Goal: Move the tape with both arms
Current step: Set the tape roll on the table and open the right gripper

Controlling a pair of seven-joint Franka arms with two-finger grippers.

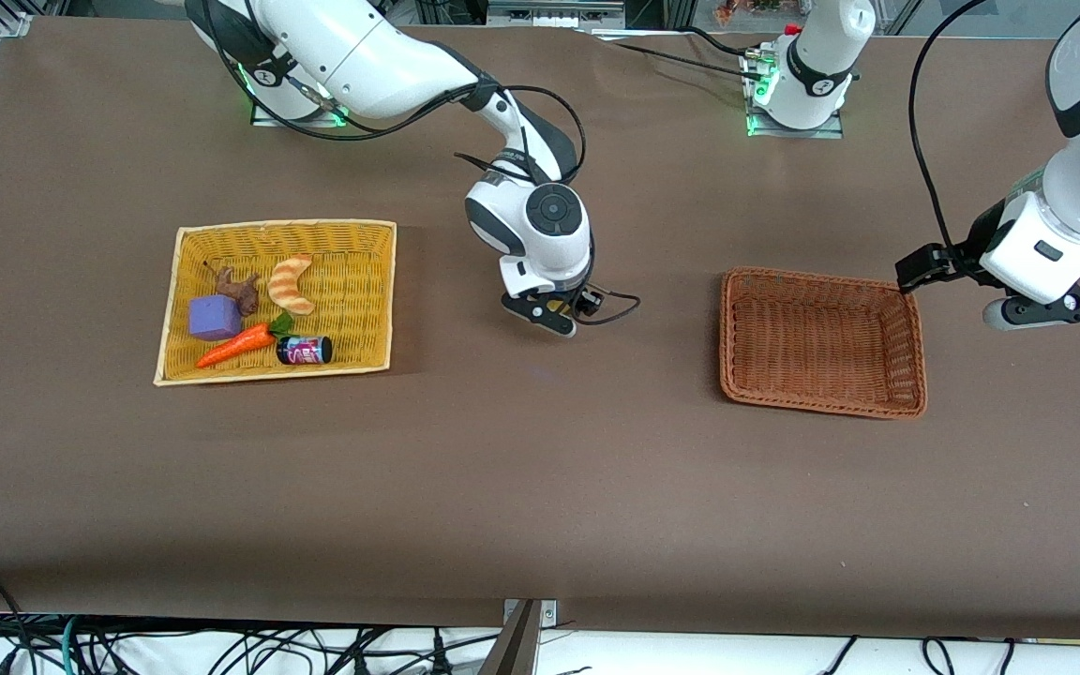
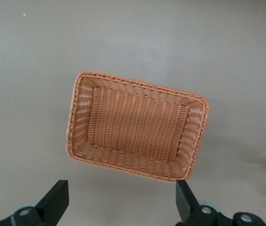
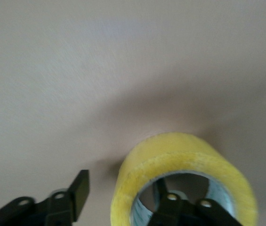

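The yellowish tape roll (image 3: pixel 170 157) with its grey-white core shows close up in the right wrist view. My right gripper (image 3: pixel 123 200) is open: one finger (image 3: pixel 170 200) is inside the roll's core and the other finger (image 3: pixel 78 193) stands outside it with a gap. In the front view this gripper (image 1: pixel 549 314) is low over the bare table between the two baskets, and the hand hides most of the tape. My left gripper (image 2: pixel 122 200) is open and empty, up in the air beside the brown basket (image 1: pixel 915 337) at the left arm's end (image 1: pixel 1056 307).
The brown wicker basket (image 2: pixel 76 117) is empty. A yellow wicker basket (image 1: pixel 186 309) toward the right arm's end holds a striped toy croissant (image 1: pixel 291 283), a purple block (image 1: pixel 214 317), a toy carrot (image 1: pixel 235 345), a small can (image 1: pixel 305 351) and a brown figure (image 1: pixel 238 289).
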